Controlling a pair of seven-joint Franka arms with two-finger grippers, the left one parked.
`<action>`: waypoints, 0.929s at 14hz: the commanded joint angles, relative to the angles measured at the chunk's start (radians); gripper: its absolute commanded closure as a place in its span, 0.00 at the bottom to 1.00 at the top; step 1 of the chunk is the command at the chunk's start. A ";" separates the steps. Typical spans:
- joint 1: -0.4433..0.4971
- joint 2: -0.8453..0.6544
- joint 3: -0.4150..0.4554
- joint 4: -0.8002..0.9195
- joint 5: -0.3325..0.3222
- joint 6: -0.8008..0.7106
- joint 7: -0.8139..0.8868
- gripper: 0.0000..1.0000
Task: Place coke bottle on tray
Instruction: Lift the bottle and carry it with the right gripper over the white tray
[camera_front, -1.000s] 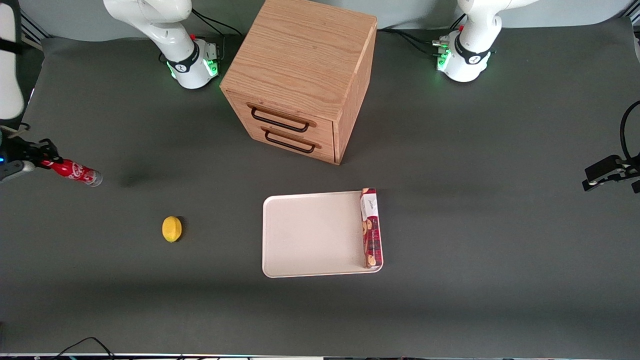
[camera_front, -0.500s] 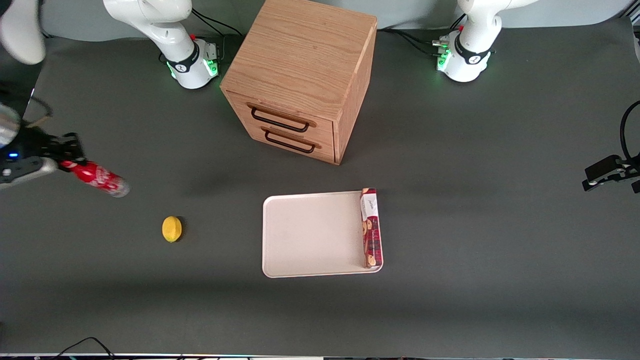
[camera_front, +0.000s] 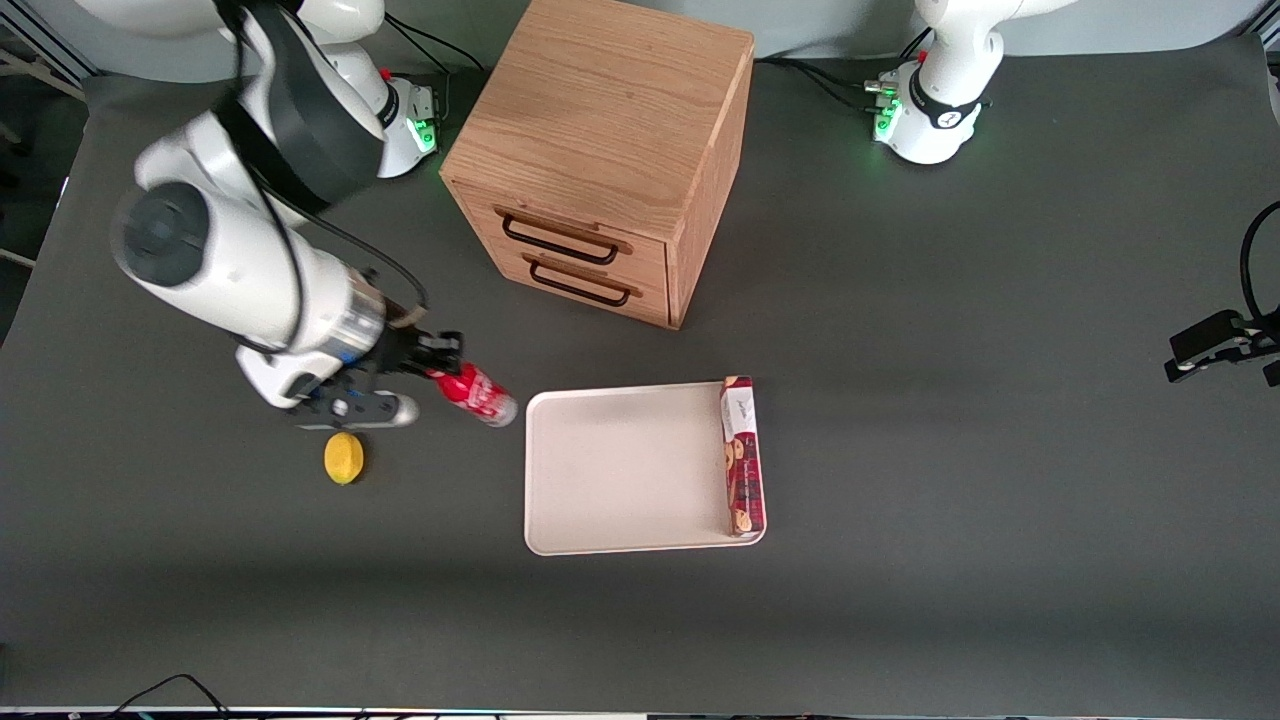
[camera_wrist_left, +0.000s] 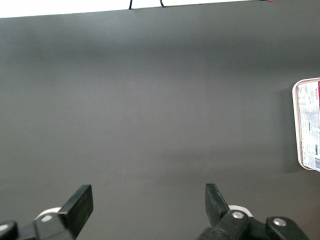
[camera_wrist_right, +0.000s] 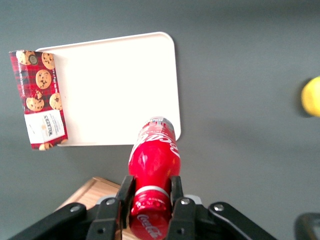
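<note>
Right wrist view: gripper (camera_wrist_right: 148, 197) clamped on the coke bottle (camera_wrist_right: 151, 172) near the cap end, silvery base pointing out toward the tray (camera_wrist_right: 115, 85). Front view – gripper (camera_front: 432, 357) carrying the coke bottle (camera_front: 475, 394) tilted in the air, base just short of the tray (camera_front: 620, 470) corner at about 10 o'clock of it. Biscuit box (camera_front: 742, 455) along the 3 o'clock rim; lemon (camera_front: 344, 458) off to the left, drawer cabinet (camera_front: 600, 160) at 12. Transport step, probably – next, carry over bare tray, lower, release.
</note>
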 joint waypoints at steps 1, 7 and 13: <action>0.047 0.118 0.014 0.033 -0.089 0.062 0.158 1.00; 0.094 0.220 0.020 -0.055 -0.190 0.251 0.290 1.00; 0.089 0.191 0.031 -0.027 -0.232 0.184 0.312 0.00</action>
